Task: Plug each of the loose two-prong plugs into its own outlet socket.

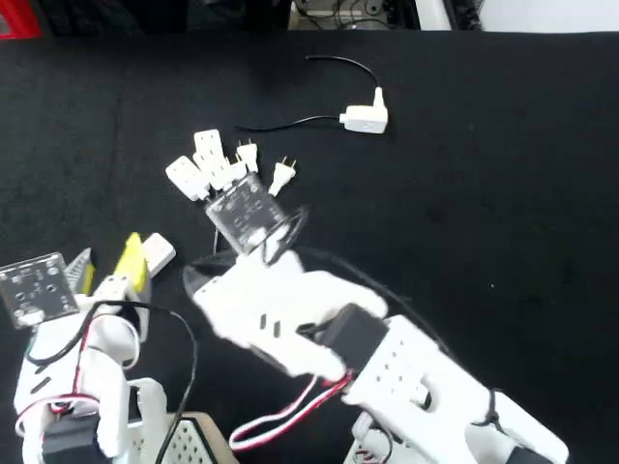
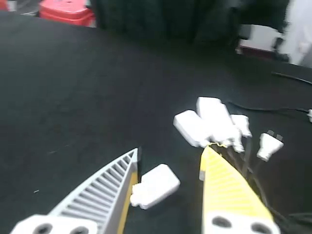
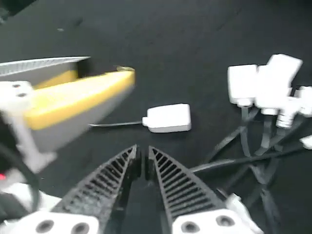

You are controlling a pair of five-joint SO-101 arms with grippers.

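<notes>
Black tabletop [image 1: 503, 193] bears the socket cluster [image 1: 198, 164] upper left of centre. At lower left the left gripper [image 2: 170, 153], part open, sits by the lone white socket [image 2: 153, 185]; the right gripper [image 3: 142, 150], nearly closed, holds nothing. Grasping stage, I judge: next, straddle and pinch.

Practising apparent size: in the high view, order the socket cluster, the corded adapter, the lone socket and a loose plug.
1. socket cluster
2. corded adapter
3. lone socket and loose plug: too alike to rank.
</notes>
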